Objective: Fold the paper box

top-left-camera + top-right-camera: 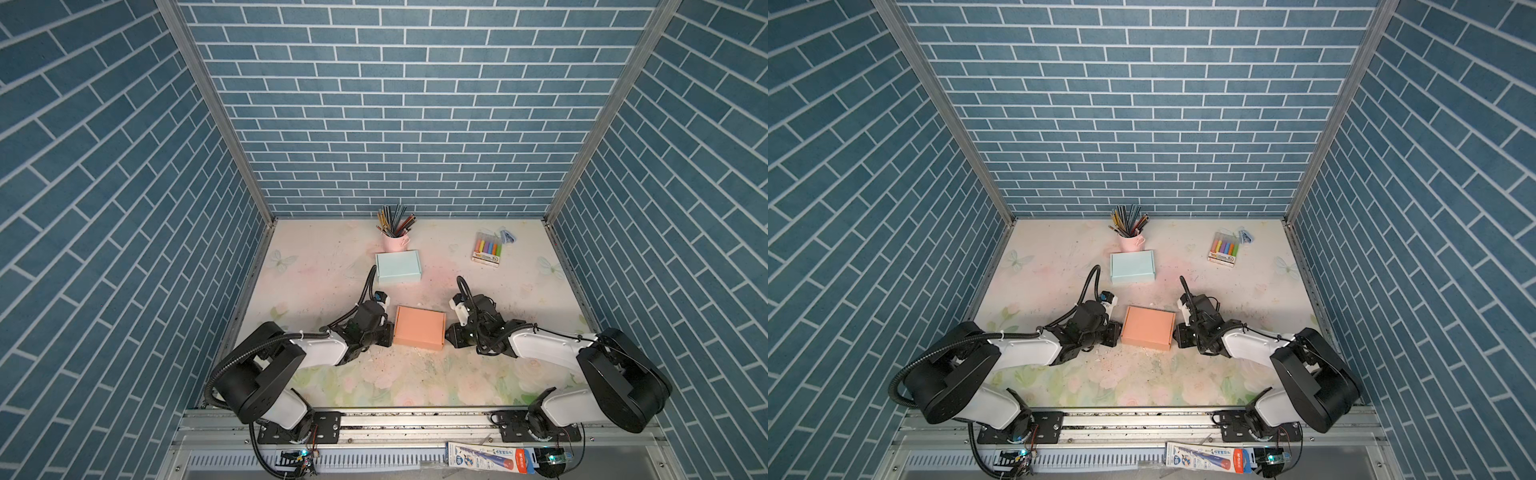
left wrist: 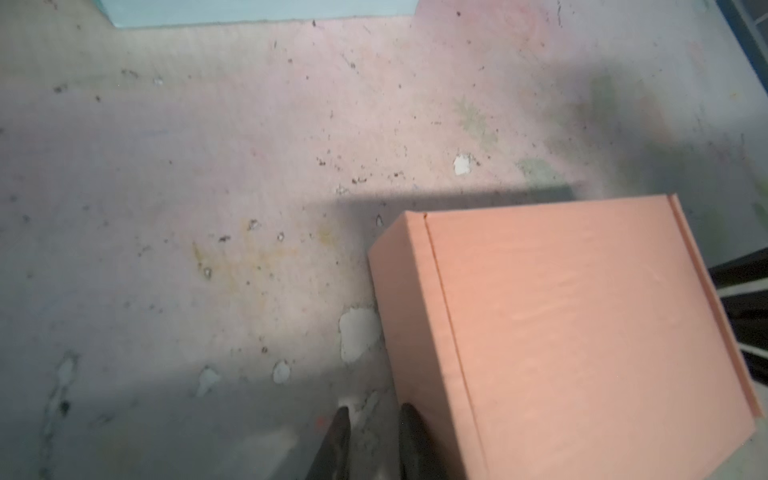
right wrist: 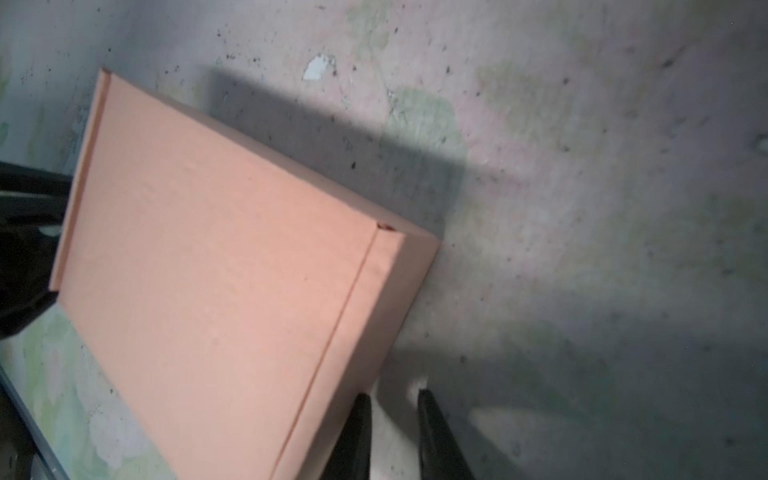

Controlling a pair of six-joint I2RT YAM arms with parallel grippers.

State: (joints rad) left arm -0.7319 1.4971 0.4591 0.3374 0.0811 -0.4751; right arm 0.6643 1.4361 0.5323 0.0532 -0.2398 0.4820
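Observation:
The paper box (image 1: pixel 419 327) (image 1: pixel 1148 328) is salmon orange and lies closed and flat in the middle of the mat. My left gripper (image 1: pixel 390 335) (image 1: pixel 1114 335) sits low at its left side. In the left wrist view the gripper (image 2: pixel 376 411) is narrowly open with bare mat in the gap, and one finger (image 2: pixel 411 432) rests against the box wall (image 2: pixel 399 316). My right gripper (image 1: pixel 449 335) (image 1: pixel 1177 336) sits at the box's right side. It (image 3: pixel 392 395) is also narrowly open and holds nothing, one finger (image 3: pixel 357 428) touching the box (image 3: pixel 216 270).
A pale blue closed box (image 1: pixel 398 266) (image 1: pixel 1132 266) lies behind the orange one. A pink cup of pencils (image 1: pixel 395 240) stands behind that, near the back wall. A pack of coloured markers (image 1: pixel 487 249) lies at the back right. Brick-patterned walls enclose the mat.

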